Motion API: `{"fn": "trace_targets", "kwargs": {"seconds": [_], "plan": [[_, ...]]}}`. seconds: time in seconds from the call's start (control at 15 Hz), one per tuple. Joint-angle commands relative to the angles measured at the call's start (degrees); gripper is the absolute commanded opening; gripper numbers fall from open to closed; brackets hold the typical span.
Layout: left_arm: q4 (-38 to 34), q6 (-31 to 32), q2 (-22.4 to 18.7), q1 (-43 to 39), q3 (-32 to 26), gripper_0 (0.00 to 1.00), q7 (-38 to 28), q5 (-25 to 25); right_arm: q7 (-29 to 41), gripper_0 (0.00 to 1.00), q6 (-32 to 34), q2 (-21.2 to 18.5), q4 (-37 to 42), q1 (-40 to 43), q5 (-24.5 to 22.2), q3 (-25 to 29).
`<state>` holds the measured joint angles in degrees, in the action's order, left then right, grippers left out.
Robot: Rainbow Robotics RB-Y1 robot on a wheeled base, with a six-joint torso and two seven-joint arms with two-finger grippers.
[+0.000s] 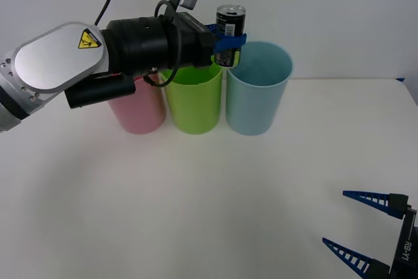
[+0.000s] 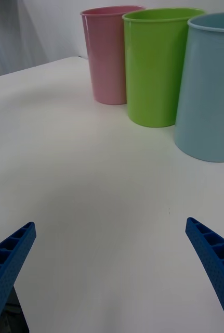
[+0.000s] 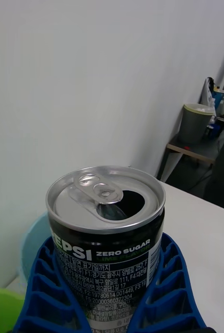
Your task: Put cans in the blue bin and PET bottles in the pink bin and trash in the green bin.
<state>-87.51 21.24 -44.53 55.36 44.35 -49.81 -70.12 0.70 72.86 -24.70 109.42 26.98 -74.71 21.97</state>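
Item: black can (image 1: 230,23), opened, upright, clenched in the left gripper (image 1: 228,42) above the seam between green bin (image 1: 193,99) and blue bin (image 1: 256,89), seemingly nearer the blue rim. Pink bin (image 1: 138,110) leftmost. Right gripper (image 1: 359,223) released, idle over the table (image 1: 196,207).

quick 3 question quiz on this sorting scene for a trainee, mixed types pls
1. True or false: the left pincer is shut on the Pepsi Zero Sugar can.
2. The can is held upright above which spot? A) pink bin B) where the green bin and blue bin rims meet C) the bare table
3. Fill in: the right pincer, low over the table's near right, is ____.

Key: 1 true; 2 B; 3 open
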Motion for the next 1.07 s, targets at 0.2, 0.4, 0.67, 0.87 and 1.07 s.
{"fn": "trace_targets", "kwargs": {"seconds": [0.2, 0.4, 0.67, 0.87, 1.07], "plan": [[10.3, 0.0, 8.0, 4.9, 1.2, 0.00, 0.6, -4.1, 0.0, 1.00, 0.0, 0.0, 0.0, 0.0, 0.0, 0.0], [16.2, -0.1, 12.7, 5.7, 1.2, 0.00, 0.8, -9.1, 0.0, 1.00, 0.0, 0.0, 0.0, 0.0, 0.0, 0.0], [21.4, -0.2, 16.2, 6.8, 1.2, 0.00, 0.8, -10.6, 0.0, 1.00, 0.0, 0.0, 0.0, 0.0, 0.0, 0.0], [21.5, -1.8, 16.2, 7.2, 1.2, 0.00, 0.9, -9.3, 0.0, 1.00, 0.0, 0.0, 0.0, 0.0, 0.0, 0.0], [21.7, -2.1, 16.1, 7.1, 1.3, 0.00, 0.9, -9.1, 0.0, 1.00, 0.0, 0.0, 0.0, 0.0, 0.0, 0.0]]}}
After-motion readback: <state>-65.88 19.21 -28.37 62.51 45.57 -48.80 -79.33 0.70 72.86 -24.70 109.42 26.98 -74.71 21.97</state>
